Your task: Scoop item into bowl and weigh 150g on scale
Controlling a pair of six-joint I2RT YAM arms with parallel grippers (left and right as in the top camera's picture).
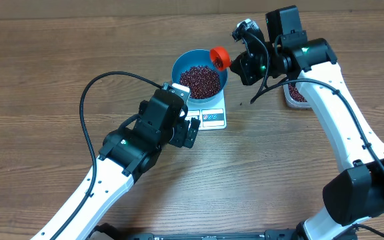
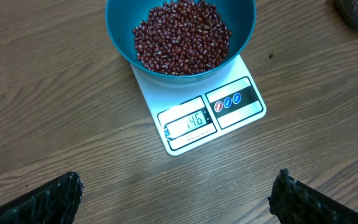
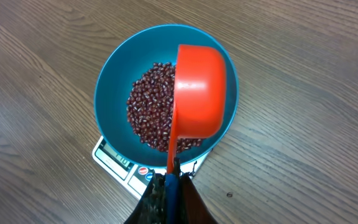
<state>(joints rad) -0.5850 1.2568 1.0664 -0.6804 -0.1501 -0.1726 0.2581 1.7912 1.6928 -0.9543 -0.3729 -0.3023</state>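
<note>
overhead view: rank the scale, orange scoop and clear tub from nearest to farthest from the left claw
1. scale, right beside the open left claw
2. orange scoop, over the bowl's far rim
3. clear tub, far right, partly hidden

We see maroon beans (image 2: 182, 34) in a bright blue bowl (image 2: 244, 25), orange-red scoop (image 3: 197, 87), white scale (image 2: 154, 93), brown wood-grain table (image 2: 55, 93).
</note>
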